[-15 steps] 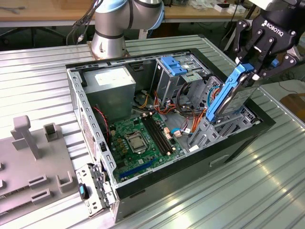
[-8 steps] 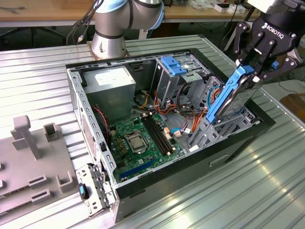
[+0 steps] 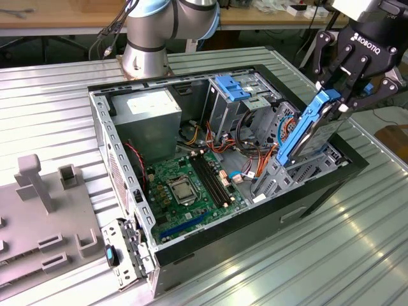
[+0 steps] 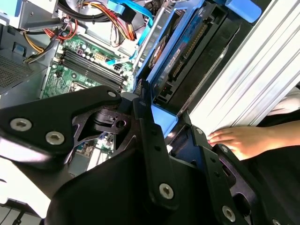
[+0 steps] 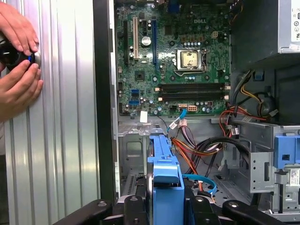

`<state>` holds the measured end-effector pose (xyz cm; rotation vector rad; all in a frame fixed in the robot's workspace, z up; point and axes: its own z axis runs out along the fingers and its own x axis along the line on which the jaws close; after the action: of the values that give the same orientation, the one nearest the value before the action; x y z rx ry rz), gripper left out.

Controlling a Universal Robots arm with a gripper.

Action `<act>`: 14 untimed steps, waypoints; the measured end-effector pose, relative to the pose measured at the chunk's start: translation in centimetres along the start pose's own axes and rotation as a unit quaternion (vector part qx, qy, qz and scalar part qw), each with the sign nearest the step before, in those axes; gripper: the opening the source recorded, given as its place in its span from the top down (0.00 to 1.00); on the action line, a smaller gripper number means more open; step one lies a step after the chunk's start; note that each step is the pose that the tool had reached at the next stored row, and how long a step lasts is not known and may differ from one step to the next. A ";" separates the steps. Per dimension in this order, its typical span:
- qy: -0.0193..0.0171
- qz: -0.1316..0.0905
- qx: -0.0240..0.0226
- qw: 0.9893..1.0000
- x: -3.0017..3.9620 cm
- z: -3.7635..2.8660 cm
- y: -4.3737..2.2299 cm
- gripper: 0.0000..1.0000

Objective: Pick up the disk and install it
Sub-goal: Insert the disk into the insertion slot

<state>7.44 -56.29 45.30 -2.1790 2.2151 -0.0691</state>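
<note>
One black gripper point(image 3: 336, 102) pinches the flat dark disk with bright blue rails point(image 3: 305, 134) in its fingers; we see it tilted over the open black computer case point(image 3: 242, 236)

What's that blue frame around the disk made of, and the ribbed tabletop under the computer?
The disk, held in the gripper, has rails that look like moulded plastic: bright, even blue with a soft sheen and no metallic glint. The tabletop looks like bare metal, probably aluminium: silvery grey and ribbed, with streaky reflections along its grooves.
</note>
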 end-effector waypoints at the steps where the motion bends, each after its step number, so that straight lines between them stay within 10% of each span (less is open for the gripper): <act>1: 0.000 0.000 0.000 1.000 0.01 0.03 0.00 0.63; 14: 0.000 0.000 -0.001 1.000 0.10 0.64 0.03 0.63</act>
<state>7.44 -56.40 44.66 -2.1806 2.2152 -0.0669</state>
